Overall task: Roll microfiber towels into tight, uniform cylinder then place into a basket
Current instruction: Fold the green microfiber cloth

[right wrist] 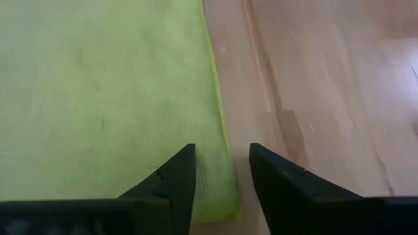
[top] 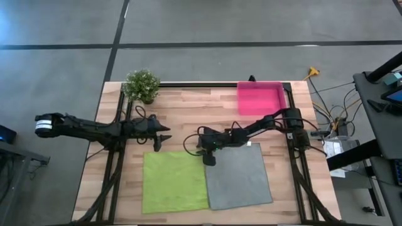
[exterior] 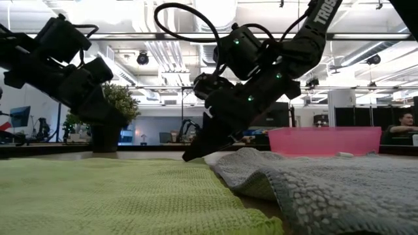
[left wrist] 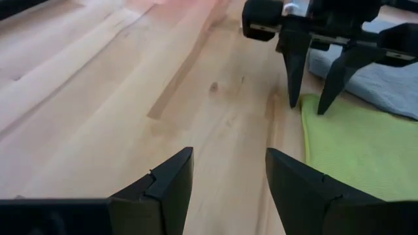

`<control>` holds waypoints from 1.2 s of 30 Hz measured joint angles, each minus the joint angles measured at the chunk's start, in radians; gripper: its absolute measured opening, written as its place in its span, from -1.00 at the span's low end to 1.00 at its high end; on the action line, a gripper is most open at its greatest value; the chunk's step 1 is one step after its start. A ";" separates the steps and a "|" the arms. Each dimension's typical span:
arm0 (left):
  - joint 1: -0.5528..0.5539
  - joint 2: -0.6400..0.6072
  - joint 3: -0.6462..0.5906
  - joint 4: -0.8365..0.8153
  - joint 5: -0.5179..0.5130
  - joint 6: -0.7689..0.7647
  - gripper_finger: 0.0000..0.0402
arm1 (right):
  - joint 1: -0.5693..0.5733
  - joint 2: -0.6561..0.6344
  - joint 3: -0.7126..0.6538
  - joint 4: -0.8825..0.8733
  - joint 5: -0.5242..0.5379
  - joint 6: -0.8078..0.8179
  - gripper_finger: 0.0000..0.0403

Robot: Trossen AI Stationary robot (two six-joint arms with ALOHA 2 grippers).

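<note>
A lime green towel and a grey towel lie flat side by side on the near half of the wooden table, their edges meeting. The pink basket stands at the far right. My right gripper is low at the green towel's far right corner. It is open, with one finger over the cloth and the other over bare wood. My left gripper hangs open over bare wood just beyond the green towel's far edge, with nothing between its fingers. My right gripper slants down from the table's far right, its fingertips astride the green towel's far edge at the right corner. One tip reaches the cloth and the other the wood beside it. I cannot tell whether they touch.
A small potted plant stands at the far left corner. Bare wood lies between the towels and the far edge. The grey towel's far edge is slightly bunched. A person sits in the room beyond the table.
</note>
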 joint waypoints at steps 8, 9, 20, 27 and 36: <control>-0.047 -0.017 0.006 0.057 0.041 0.067 -0.12 | 0.010 -0.067 -0.029 -0.052 -0.001 -0.036 -0.48; -0.069 -0.026 0.004 0.092 0.041 0.103 -0.12 | 0.014 -0.084 -0.030 -0.054 -0.002 -0.061 -0.48; -0.456 -0.074 0.016 0.108 -0.157 0.323 -0.13 | 0.096 -0.272 -0.051 -0.186 0.039 -0.224 -0.50; -0.832 -0.012 0.194 -0.204 -0.580 0.312 -0.13 | 0.109 -0.280 -0.129 -0.204 0.193 -0.172 -0.57; -0.998 0.253 0.500 -0.599 -0.662 0.063 -0.13 | 0.109 -0.301 -0.172 -0.174 0.237 -0.151 -0.65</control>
